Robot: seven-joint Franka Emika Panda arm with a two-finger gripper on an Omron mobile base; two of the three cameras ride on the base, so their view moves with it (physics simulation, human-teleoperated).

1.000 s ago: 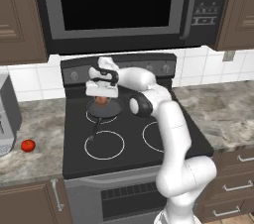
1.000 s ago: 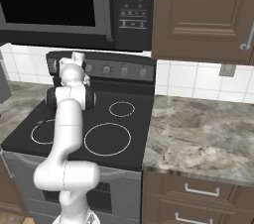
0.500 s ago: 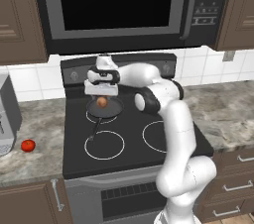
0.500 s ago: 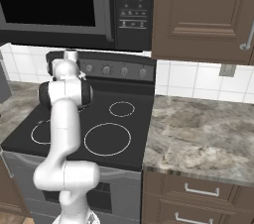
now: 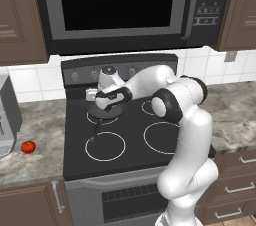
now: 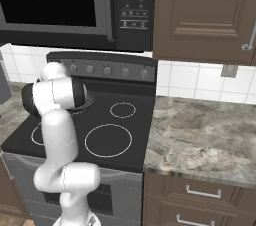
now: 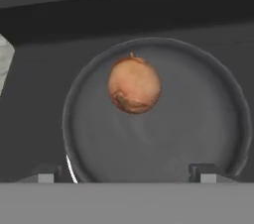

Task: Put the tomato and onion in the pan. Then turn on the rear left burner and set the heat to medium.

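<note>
The gripper [image 7: 127,172] hangs over the pan [image 7: 208,134], jaws apart and empty. The onion [image 7: 134,85] sits inside it. The tomato [image 5: 28,146] waits on the counter [image 5: 30,165]; burner seemingly unlit.

A home kitchen: a black glass stove [image 5: 130,135] with a knob panel stood under a built-in microwave [image 5: 120,5], flanked by dark wood cabinets [image 6: 205,15], white tile backsplash [image 6: 195,82] and granite counters [image 6: 205,140].
</note>
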